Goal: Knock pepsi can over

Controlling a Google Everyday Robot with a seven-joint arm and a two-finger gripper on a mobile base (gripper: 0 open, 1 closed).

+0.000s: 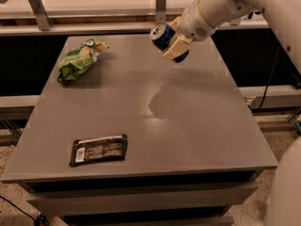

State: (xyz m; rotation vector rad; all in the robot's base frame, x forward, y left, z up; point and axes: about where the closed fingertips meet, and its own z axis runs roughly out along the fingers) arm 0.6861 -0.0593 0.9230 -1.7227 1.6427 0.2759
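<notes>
The end effector (173, 41) was closed around the can (163, 37). The can hung tilted above the surface's (188, 126) far end.

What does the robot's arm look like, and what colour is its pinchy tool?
The arm is smooth and white, made of fat rounded tubes with a round joint near the end. Its tool, up above the far side of the grey table, has two flat cream-coloured fingers. No cables or markings show on it.
</notes>
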